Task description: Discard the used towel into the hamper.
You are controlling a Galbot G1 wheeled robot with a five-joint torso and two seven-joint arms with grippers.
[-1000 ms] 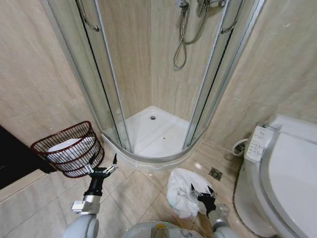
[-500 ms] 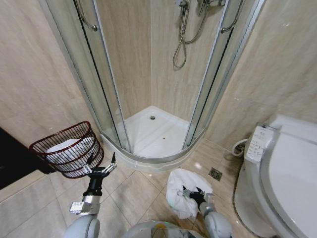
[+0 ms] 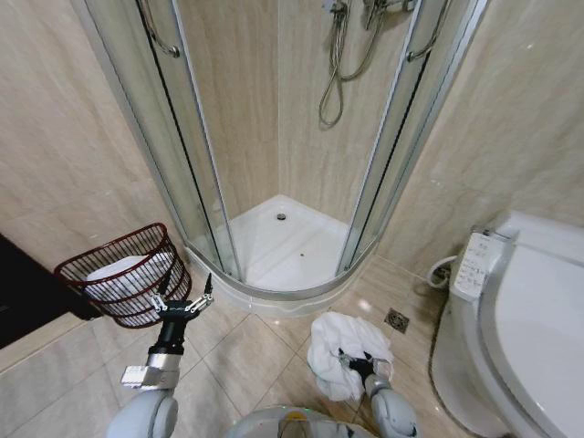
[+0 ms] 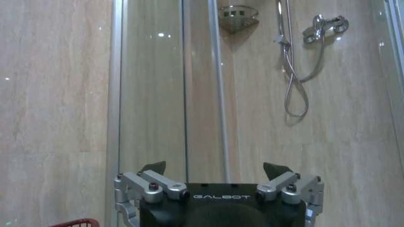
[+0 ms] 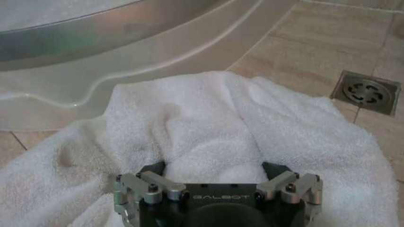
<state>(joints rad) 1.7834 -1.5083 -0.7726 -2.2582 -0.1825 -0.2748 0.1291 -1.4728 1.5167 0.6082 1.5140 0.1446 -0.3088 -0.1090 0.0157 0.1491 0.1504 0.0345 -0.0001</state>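
Note:
The used towel (image 3: 339, 345) is a white crumpled heap on the floor tiles in front of the shower; it shows close up in the right wrist view as towel (image 5: 189, 123). My right gripper (image 3: 359, 365) is down on its near side, open, and in the wrist view the right gripper (image 5: 215, 168) has both fingertips pressed into the cloth. The hamper (image 3: 123, 274), a dark red-brown open-weave basket with something white inside, stands by the left wall. My left gripper (image 3: 182, 297) hovers open just right of the hamper; the left gripper (image 4: 215, 168) holds nothing.
A corner shower with glass doors (image 3: 196, 182) and a raised white tray (image 3: 283, 246) lies straight ahead. A toilet (image 3: 525, 319) stands at the right. A floor drain (image 3: 396, 319), seen as drain (image 5: 364, 92), sits just beyond the towel.
My right gripper has moved down into the towel, which has bunched up taller. The left arm has risen slightly.

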